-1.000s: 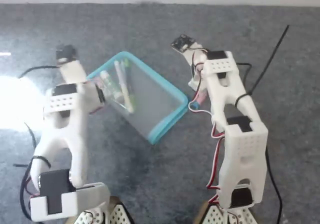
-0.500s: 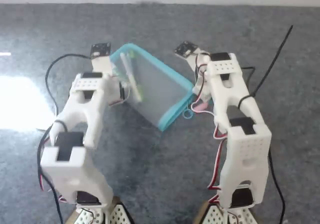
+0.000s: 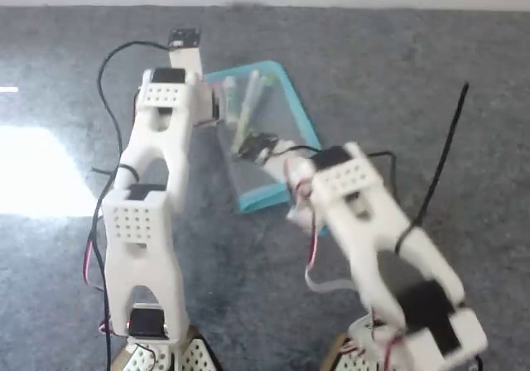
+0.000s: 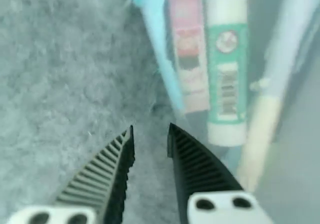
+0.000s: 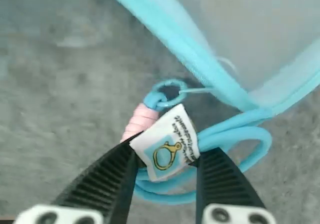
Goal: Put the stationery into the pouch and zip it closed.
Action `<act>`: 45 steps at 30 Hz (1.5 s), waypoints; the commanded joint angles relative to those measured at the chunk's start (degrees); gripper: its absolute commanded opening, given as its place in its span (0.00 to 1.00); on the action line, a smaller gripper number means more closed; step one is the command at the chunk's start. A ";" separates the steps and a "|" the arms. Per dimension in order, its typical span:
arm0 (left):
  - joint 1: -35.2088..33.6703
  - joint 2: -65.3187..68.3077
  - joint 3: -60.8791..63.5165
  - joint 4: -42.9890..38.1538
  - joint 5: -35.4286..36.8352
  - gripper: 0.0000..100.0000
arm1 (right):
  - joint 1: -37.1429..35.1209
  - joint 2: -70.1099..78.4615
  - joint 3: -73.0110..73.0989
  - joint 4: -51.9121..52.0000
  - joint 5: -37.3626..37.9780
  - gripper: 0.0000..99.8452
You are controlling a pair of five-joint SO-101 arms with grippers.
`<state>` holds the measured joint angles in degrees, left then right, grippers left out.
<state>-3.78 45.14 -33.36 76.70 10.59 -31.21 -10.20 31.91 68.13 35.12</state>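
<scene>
Right wrist view: white tag [image 5: 167, 143] (clasp emblem)

White fabric tag [image 5: 167, 143] on turquoise cord loop [image 5: 260, 140] at pouch zip pull: gold line drawing of a lobster clasp [image 5: 167, 155] in the middle. 2 lines of small black print along one edge, too small to make out.

White-and-green tube [image 4: 226, 59], seen thru clear pouch wall: green label w/ round red-and-white emblem [image 4: 226, 40]. Black barcode [image 4: 228, 91] sits next to the emblem along the tube; digits not legible.

Pink-and-red labelled tube [image 4: 187, 44] just beside it: dark print block mid-label, blurred, can't read.

High view: tube labels too small to read.
</scene>
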 commanded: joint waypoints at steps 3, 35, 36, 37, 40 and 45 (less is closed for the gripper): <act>0.62 -0.26 -20.62 11.34 -1.49 0.10 | -8.57 -9.10 -0.53 2.86 -7.21 0.14; -15.47 -60.48 33.98 14.07 -38.07 0.09 | -5.32 -4.97 -36.57 0.75 -30.51 0.01; -14.59 -65.32 39.69 11.96 -38.15 0.11 | -5.32 -3.82 -38.59 1.27 -30.51 0.01; -13.80 -70.24 45.93 9.85 -38.24 0.12 | -5.32 -2.51 -40.53 1.89 -30.59 0.01; -11.25 -84.31 63.69 4.40 -38.33 0.18 | -5.32 -0.92 -43.96 2.42 -30.68 0.01; -10.11 -106.02 81.54 -2.37 -34.90 0.20 | -2.15 -1.54 -47.74 2.42 -32.62 0.01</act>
<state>-14.51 -46.73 40.48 78.29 -26.95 -35.69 -10.64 -10.64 70.42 3.65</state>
